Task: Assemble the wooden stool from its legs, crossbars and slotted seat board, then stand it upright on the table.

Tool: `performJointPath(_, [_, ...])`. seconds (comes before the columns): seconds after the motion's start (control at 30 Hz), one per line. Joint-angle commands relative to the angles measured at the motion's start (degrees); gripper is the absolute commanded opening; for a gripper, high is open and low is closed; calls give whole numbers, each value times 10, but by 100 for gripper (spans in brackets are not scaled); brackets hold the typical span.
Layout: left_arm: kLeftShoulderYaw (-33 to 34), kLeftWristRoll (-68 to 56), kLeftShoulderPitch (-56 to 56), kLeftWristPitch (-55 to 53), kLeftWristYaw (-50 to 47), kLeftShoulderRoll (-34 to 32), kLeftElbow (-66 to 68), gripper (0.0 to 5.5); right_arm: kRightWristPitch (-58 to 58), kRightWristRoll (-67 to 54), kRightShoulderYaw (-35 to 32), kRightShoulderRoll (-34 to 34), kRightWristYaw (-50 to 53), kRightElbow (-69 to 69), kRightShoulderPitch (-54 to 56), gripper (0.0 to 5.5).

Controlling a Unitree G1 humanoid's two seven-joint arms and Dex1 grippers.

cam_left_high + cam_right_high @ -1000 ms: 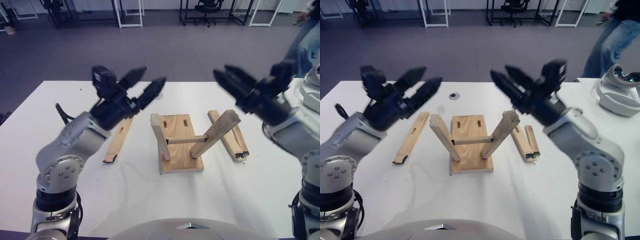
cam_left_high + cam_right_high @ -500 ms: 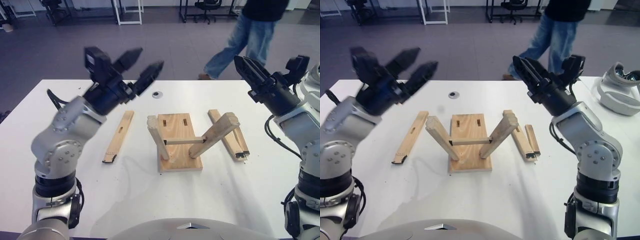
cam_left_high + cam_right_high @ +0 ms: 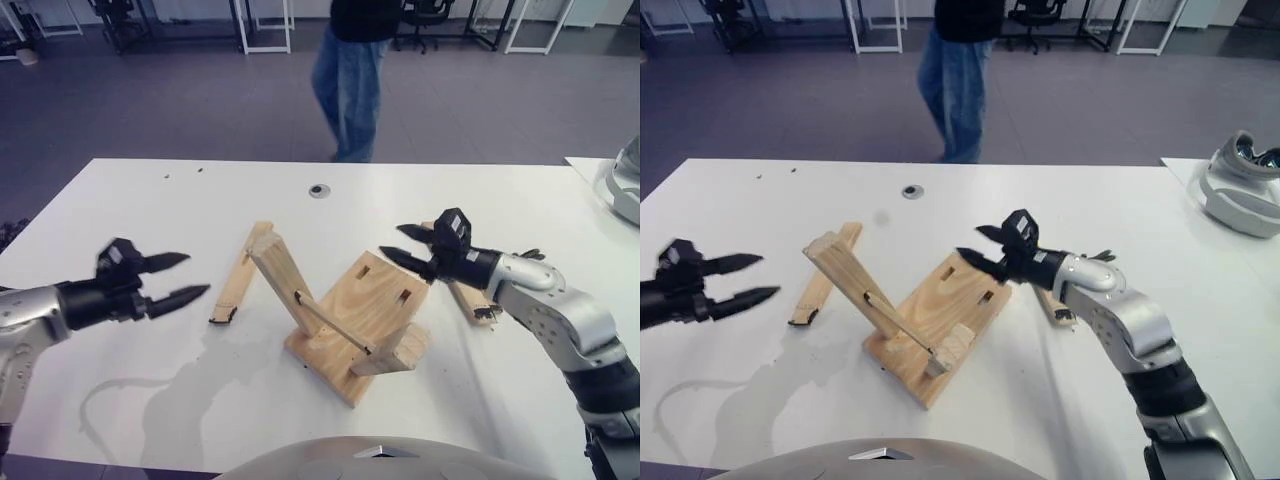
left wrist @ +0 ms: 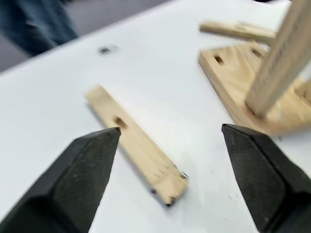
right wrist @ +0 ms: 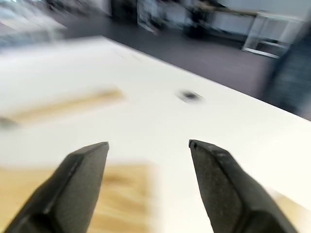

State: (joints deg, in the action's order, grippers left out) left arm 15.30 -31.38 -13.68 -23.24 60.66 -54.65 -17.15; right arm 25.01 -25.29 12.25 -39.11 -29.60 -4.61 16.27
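Wooden seat board (image 3: 372, 300) lies mid-table, its long axis running diagonally from the near side toward the far right. One fitted leg (image 3: 280, 272) leans up toward the far left, and a crossbar (image 3: 335, 322) joins it to the other leg (image 3: 400, 350) at the near end. Both claws are released: the left gripper (image 3: 198, 273) is well left, the right gripper (image 3: 390, 240) at the board's far corner. White table (image 3: 150, 200), grey floor (image 3: 200, 100) behind.

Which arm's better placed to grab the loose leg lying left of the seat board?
Left. Its open left gripper sits on that side, pointed at the leg; the right gripper is across the seat board.
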Motion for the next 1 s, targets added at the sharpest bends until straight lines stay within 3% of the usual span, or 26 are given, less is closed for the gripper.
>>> performJointPath(0.03, [-173,123,27,30,7,10,-21,385,-181,195,107,42,-41,296,114,311])
performJointPath(0.13, [-265,170,93,45,1,70,14,385,-286,260,137,63,-89,424,156,311])
performJointPath(0.3, [-331,249,177,118,-40,156,146,385,-380,275,127,65,-186,481,161,311])
performJointPath(0.4, [-318,275,287,176,-85,220,287,385,-357,233,117,31,-284,390,93,311])
performJointPath(0.5, [-266,260,498,227,-131,310,537,385,-313,185,89,-25,-335,257,-3,311])
performJointPath(0.57, [-254,280,570,256,-148,312,650,385,-297,175,52,-35,-306,223,-11,311])
performJointPath(0.67, [-236,291,585,303,-135,277,737,385,-283,177,-10,-26,-236,247,20,311])
performJointPath(0.77, [-209,279,533,354,-80,200,719,385,-279,177,-51,-15,-200,272,50,311])
performJointPath(0.87, [-184,247,482,338,-32,164,622,385,-297,199,-42,21,-189,309,74,311])
performJointPath(1.0, [-234,229,341,249,37,147,379,385,-334,272,-2,105,-126,450,169,311])
